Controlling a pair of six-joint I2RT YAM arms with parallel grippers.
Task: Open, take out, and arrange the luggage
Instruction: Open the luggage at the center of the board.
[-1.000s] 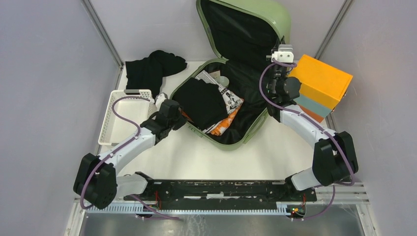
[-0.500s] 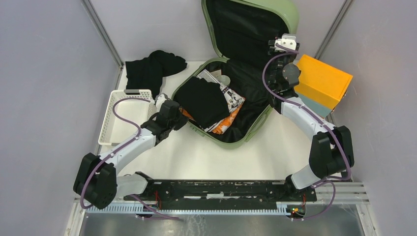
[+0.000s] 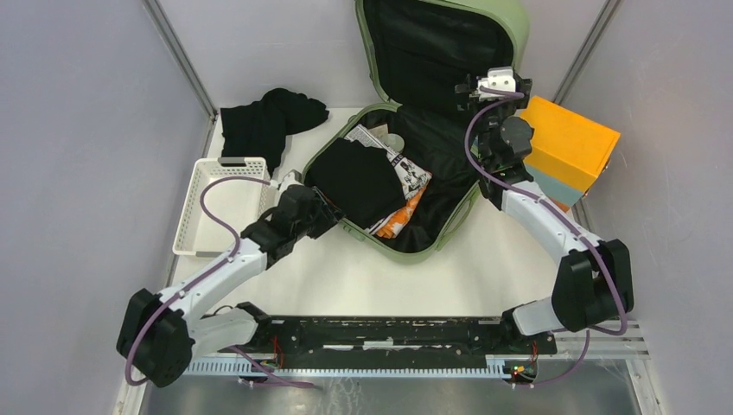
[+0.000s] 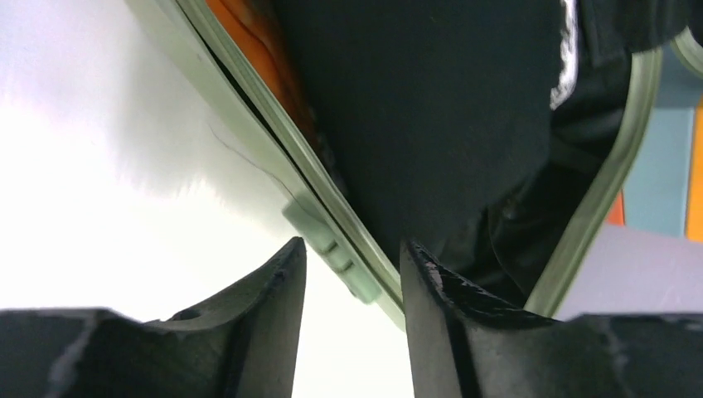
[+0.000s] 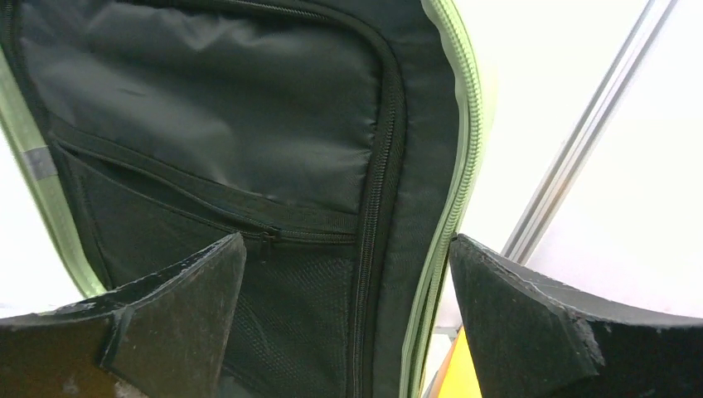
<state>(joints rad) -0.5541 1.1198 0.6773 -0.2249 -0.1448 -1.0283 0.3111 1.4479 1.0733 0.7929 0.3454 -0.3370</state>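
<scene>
The sage-green luggage (image 3: 406, 252) lies open on the table, its lid (image 3: 515, 26) standing up against the back wall with the black lining facing me. In the base lie a black garment (image 3: 354, 177), a printed magazine (image 3: 408, 170) and an orange packet (image 3: 400, 213). My left gripper (image 3: 327, 210) is at the base's near-left rim, open; in the left wrist view the green rim (image 4: 332, 236) runs between its fingertips (image 4: 352, 249) without being pinched. My right gripper (image 3: 474, 86) stands wide open at the lid's right zip edge (image 5: 452, 207), fingertips (image 5: 348, 240) either side of the lining.
A white perforated basket (image 3: 216, 207) sits left of the luggage. A heap of black clothing (image 3: 264, 121) lies at the back left. An orange and light-blue box (image 3: 566, 147) stands close to my right arm, by the lid. Metal frame posts rise at both back corners.
Both grippers have opened: the right has let go of the lid's edge, the left of the base rim. The lid has swung further upright and the left arm has shifted slightly right.
</scene>
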